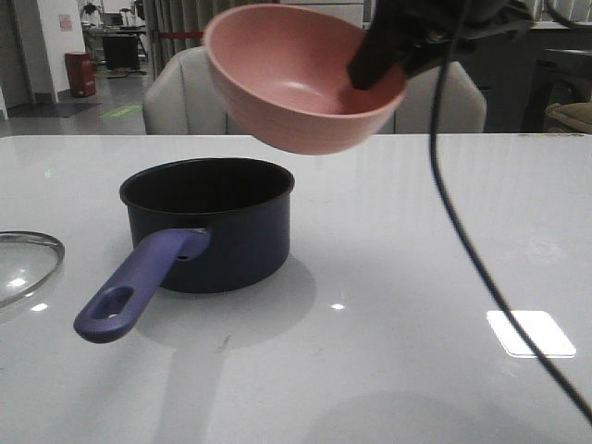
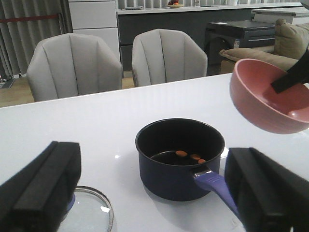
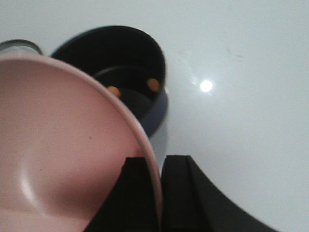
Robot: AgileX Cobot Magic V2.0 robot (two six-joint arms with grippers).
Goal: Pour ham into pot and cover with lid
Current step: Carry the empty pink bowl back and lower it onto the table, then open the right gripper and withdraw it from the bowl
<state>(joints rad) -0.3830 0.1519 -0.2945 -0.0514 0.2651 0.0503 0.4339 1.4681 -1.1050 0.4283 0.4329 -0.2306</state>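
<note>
table (image 1: 416, 370) carries the pot (image 1: 208, 227) centrally. pink bowl (image 1: 296, 79), rim pinched by the right gripper (image 3: 157, 193), tilts above it, emptied; left gripper (image 2: 149, 193) gapes near the lid (image 1: 23, 264). ham (image 2: 190, 155) lies inside the pot.

The front camera looks low across the worktop (image 1: 388, 277). The left wrist camera faces the chairs (image 2: 72, 65) from farther back. The right wrist camera looks steeply down, close. All share the pot (image 1: 208, 227).
</note>
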